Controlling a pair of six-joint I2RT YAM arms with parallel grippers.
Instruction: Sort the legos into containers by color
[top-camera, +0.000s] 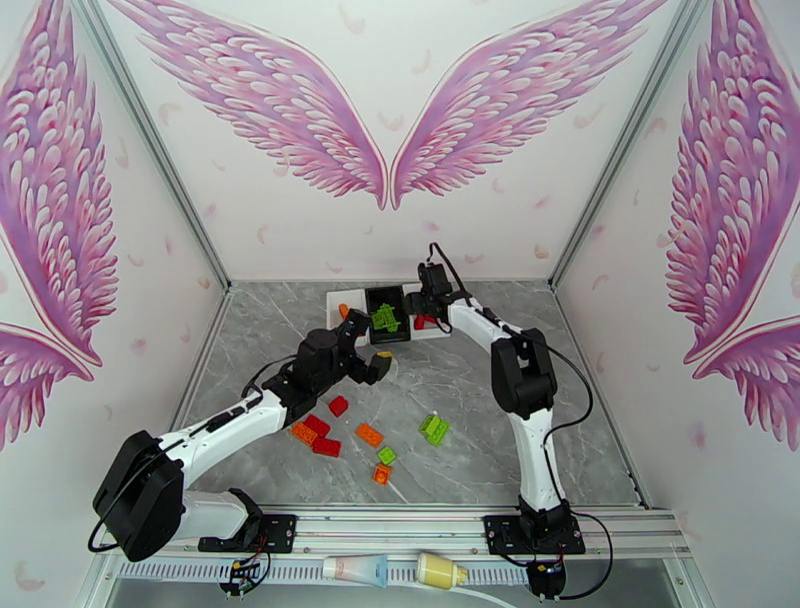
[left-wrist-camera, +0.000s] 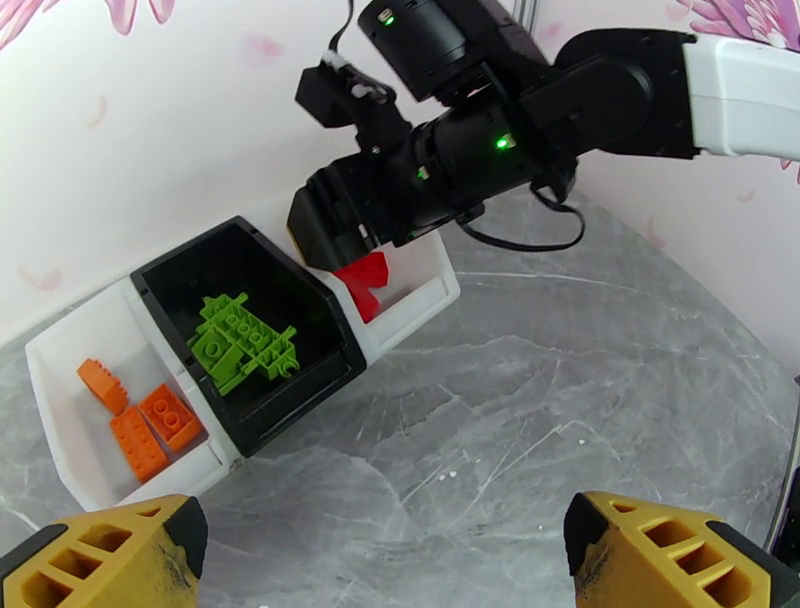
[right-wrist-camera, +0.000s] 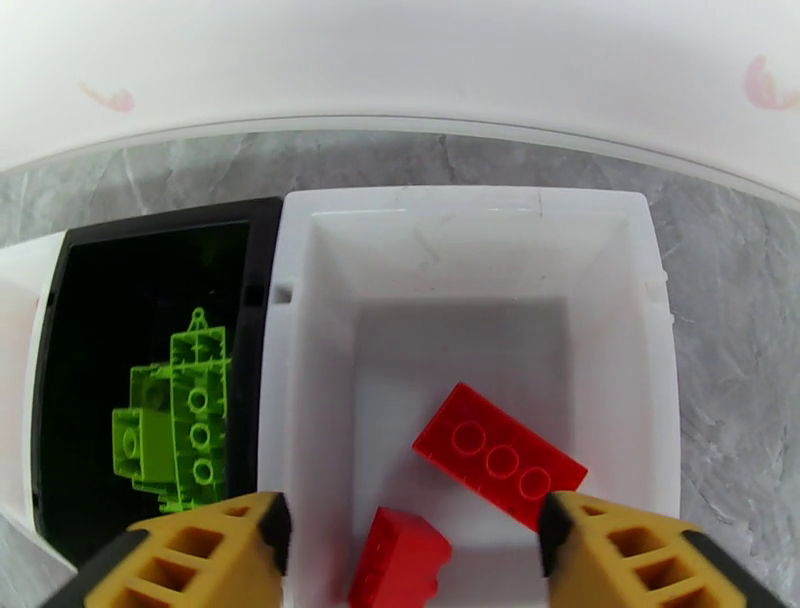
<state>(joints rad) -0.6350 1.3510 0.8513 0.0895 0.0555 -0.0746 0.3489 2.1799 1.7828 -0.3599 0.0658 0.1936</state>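
Partly done: greens (left-wrist-camera: 243, 343) in black box (left-wrist-camera: 300, 395), oranges (left-wrist-camera: 150, 420) left of it, reds (right-wrist-camera: 498, 465) right. Both jaws wide, gripping nothing. Several bricks (top-camera: 325, 447) loose on bench (top-camera: 480, 390) before it.

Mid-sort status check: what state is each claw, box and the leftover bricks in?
Left claw, open, empty.
Right claw, open above right white box.
Left white box, holds three orange bricks.
Black box, holds green bricks.
Right white box, red bricks inside.
Loose bricks, scattered on table, unsorted.
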